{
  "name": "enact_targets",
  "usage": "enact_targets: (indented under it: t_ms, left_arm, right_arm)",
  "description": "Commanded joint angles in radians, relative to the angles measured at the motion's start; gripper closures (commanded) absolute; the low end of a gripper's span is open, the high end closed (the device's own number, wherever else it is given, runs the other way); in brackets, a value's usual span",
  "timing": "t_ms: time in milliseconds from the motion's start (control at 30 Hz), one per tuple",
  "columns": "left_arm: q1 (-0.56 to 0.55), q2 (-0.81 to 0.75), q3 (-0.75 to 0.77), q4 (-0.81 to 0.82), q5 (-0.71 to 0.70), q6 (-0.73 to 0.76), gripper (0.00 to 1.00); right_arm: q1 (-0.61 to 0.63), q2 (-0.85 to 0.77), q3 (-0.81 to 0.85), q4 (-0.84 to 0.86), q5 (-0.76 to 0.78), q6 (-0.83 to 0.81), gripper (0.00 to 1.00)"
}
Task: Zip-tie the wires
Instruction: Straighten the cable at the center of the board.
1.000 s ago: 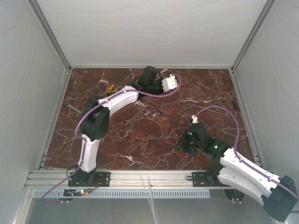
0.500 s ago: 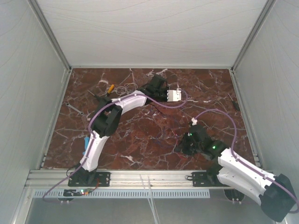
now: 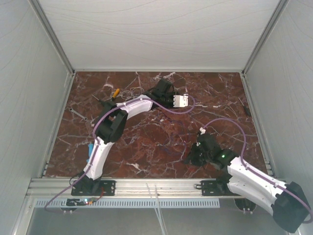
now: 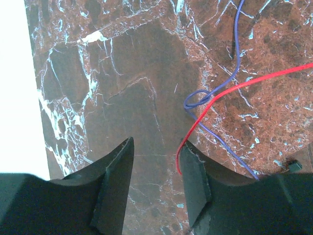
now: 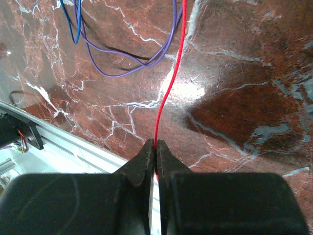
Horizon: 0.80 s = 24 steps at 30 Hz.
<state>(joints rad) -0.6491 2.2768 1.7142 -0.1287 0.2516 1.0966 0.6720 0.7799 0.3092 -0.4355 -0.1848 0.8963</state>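
Observation:
The wires lie loose on the marble table. In the left wrist view a thin red wire point(image 4: 244, 81) crosses a purple wire point(image 4: 200, 98) that makes a small loop. The red wire's end lies beside my right fingertip point(image 4: 188, 156). My left gripper point(image 4: 156, 143) is open and empty just above the table; in the top view it point(image 3: 167, 95) is at the back middle. My right gripper point(image 5: 156, 144) is shut on the red wire point(image 5: 168, 83), with purple loops point(image 5: 122, 66) and a blue strand point(image 5: 73, 24) beyond. In the top view it point(image 3: 190, 157) is near the front edge.
An orange-handled tool point(image 3: 116, 92) and thin white wire loops point(image 3: 129, 92) lie at the back left. A metal tool point(image 3: 77, 113) lies by the left wall. The aluminium front rail point(image 5: 58, 142) is close to my right gripper. Walls enclose the table on three sides.
My left arm swung its gripper forward and right from the back edge, then slowed. My right gripper drew back toward the front edge with the red wire pinched in it.

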Motion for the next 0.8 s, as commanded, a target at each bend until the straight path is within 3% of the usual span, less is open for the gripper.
enact_targets:
  t_ms: [0, 100, 133, 167, 200, 667, 700, 767]
  left_arm:
    - [0.002, -0.032, 0.002, -0.012, 0.018, 0.034, 0.54]
    - [0.002, -0.043, 0.002, -0.048, 0.033, 0.043, 0.32]
    - [0.002, -0.047, 0.002, -0.056, 0.033, 0.043, 0.23]
    - [0.003, -0.051, 0.001, -0.059, 0.026, 0.04, 0.07]
    - [0.002, -0.056, -0.002, -0.058, 0.02, 0.035, 0.01]
    - [0.022, -0.183, -0.085, 0.092, -0.047, -0.191, 0.0]
    - [0.022, -0.19, -0.086, 0.079, -0.047, -0.195, 0.0]
    - [0.022, -0.201, -0.086, 0.046, -0.048, -0.202, 0.0]
  right_arm:
    - [-0.003, 0.007, -0.005, 0.044, -0.013, 0.014, 1.0]
    - [-0.003, 0.027, 0.001, 0.069, -0.013, 0.009, 1.0]
    - [-0.003, 0.035, 0.005, 0.076, -0.013, 0.007, 1.0]
    - [-0.003, 0.045, 0.01, 0.082, -0.013, 0.003, 1.0]
    - [-0.003, 0.055, 0.016, 0.086, -0.012, -0.002, 1.0]
    - [-0.003, 0.127, 0.048, 0.131, -0.062, -0.057, 1.0]
    - [-0.003, 0.125, 0.05, 0.131, -0.063, -0.062, 0.99]
    - [-0.003, 0.125, 0.059, 0.131, -0.062, -0.075, 0.87]
